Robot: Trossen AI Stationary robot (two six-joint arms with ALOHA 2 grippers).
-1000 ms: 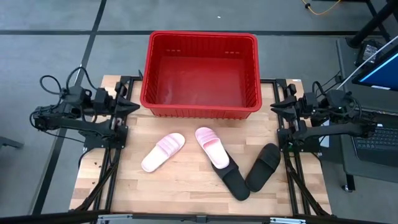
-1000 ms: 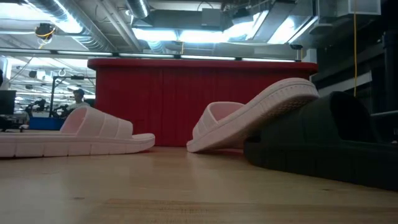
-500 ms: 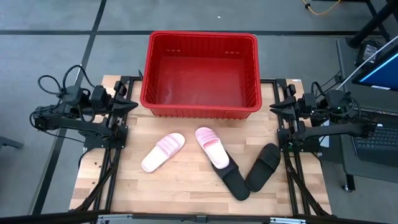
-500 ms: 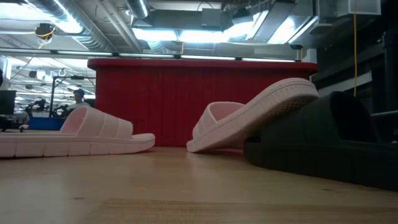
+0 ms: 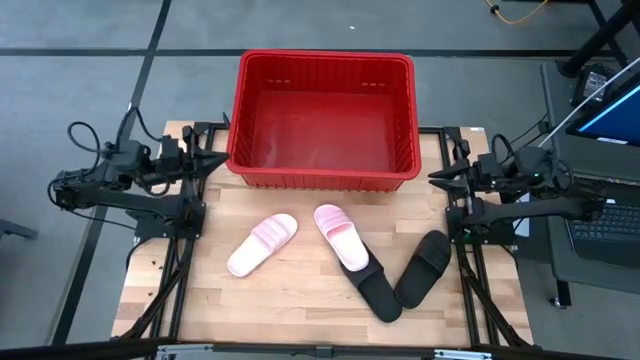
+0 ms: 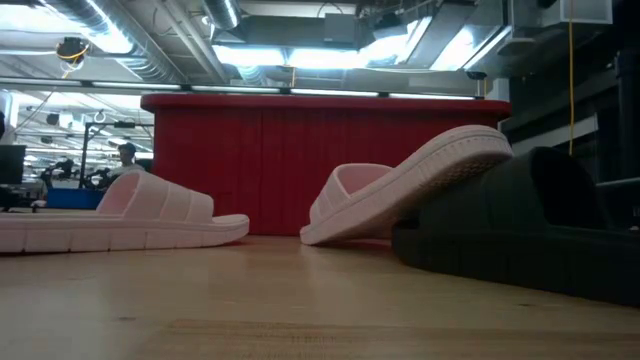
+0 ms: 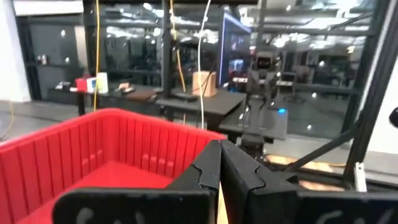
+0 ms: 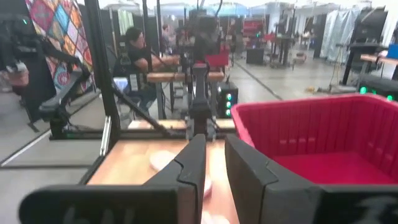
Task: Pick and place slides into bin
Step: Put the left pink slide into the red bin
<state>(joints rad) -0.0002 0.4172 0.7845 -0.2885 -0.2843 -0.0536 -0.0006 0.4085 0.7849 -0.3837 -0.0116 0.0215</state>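
Left gripper (image 5: 212, 159): fingers pressed together, empty, has edged closer to the bin (image 5: 322, 176) left wall.
Slides: pink pair (image 5: 262, 243) (image 5: 341, 235), black pair (image 5: 378, 290) (image 5: 423, 267), all on table (image 5: 290, 310) in front of bin; untouched.
Bin: empty.
Right gripper (image 5: 439, 176): narrow gap between fingers, empty, has crept toward bin right wall.
Meaning: arms just starting; no pick begun.

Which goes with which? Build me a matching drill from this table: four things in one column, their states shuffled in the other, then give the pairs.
1. bin
2. left pink slide
3. right pink slide
4. right black slide

A. one end propped up on a black slide
B. flat on the wood, touching nothing
C. red, nothing inside
D. nearest the right arm

Pairs: 1-C, 2-B, 3-A, 4-D

The left gripper and right gripper wait at the bin's near corners.
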